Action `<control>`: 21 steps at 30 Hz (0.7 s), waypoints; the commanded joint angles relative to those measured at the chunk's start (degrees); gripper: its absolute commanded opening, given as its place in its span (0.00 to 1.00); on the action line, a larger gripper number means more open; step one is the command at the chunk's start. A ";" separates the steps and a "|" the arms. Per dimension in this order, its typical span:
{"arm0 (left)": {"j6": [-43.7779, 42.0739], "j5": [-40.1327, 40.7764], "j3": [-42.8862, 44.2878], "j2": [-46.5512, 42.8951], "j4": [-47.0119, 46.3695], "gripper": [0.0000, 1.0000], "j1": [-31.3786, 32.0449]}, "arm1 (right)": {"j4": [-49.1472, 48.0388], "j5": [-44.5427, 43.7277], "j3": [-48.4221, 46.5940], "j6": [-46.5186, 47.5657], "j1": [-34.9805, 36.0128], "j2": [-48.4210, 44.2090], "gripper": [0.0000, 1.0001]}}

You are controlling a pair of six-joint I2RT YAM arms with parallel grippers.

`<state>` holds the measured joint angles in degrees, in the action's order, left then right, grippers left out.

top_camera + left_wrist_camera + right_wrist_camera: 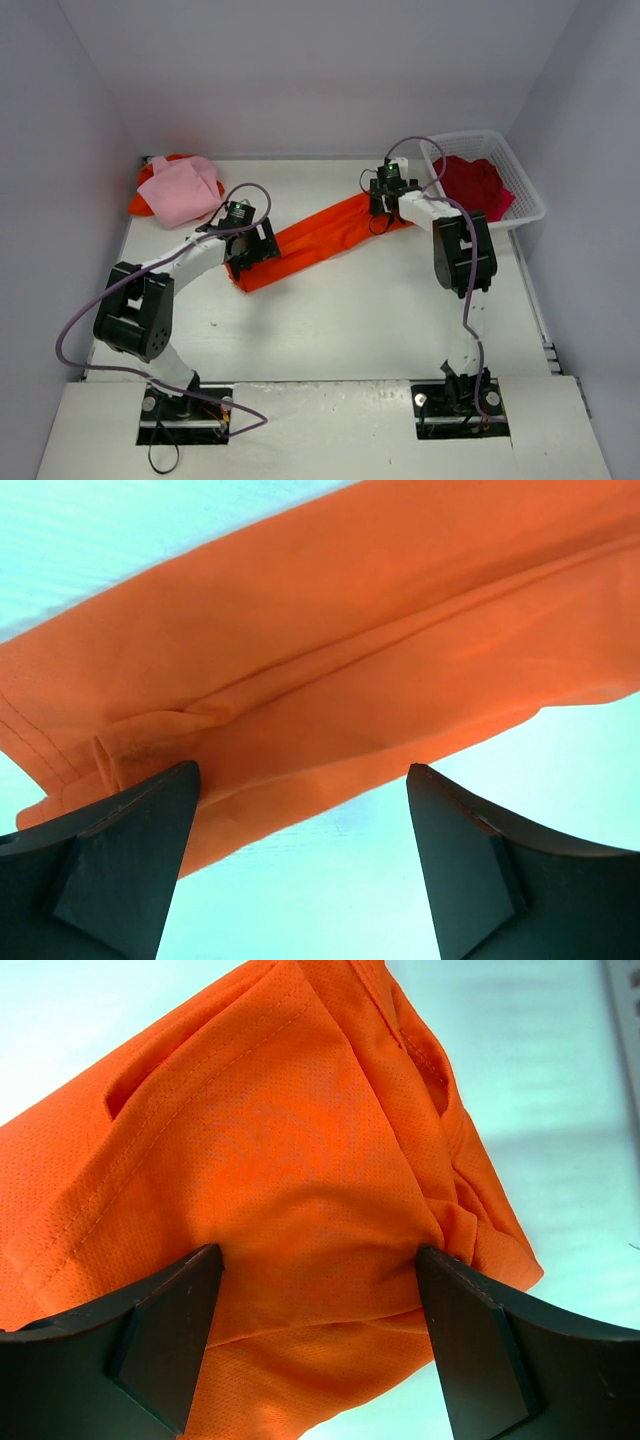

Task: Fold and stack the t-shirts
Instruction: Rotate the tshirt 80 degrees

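Top view: long folded bright orange cloth t-shirt (320, 238) is laid diagonally on white table (330, 330). Left gripper (248, 262) is set over its near-left end, right gripper (385, 205) over its far-right end.
Left wrist view: jaws are spread wide and nothing is gripped.
Right wrist view: jaws are spread wide; bunched orange cloth is straddled and touched by both fingers (160, 1340).

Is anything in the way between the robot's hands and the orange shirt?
No, nothing visible is in the way. The orange t-shirt lies in a long strip on the table. The left gripper and right gripper sit open right over its two ends.
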<state>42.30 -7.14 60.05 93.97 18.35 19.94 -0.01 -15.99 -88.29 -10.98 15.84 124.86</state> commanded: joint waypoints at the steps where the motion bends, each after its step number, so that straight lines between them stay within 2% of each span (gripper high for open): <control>1: 1.55 1.24 -0.90 -4.15 -0.24 0.79 1.06 | 2.12 -0.27 -3.11 0.52 1.56 0.82 0.76; 7: 3.40 3.00 -5.46 -4.94 -2.53 0.79 3.78 | 2.65 -1.06 -4.34 0.70 3.06 1.62 0.76; 21: 5.95 4.85 -7.76 -7.22 -2.62 0.79 8.09 | 3.79 -1.41 -7.59 1.40 4.99 3.20 0.76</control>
<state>46.59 -2.70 52.29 90.15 16.43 27.09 2.09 -17.08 -93.21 -10.37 19.79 127.70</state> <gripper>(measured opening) 0.792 0.753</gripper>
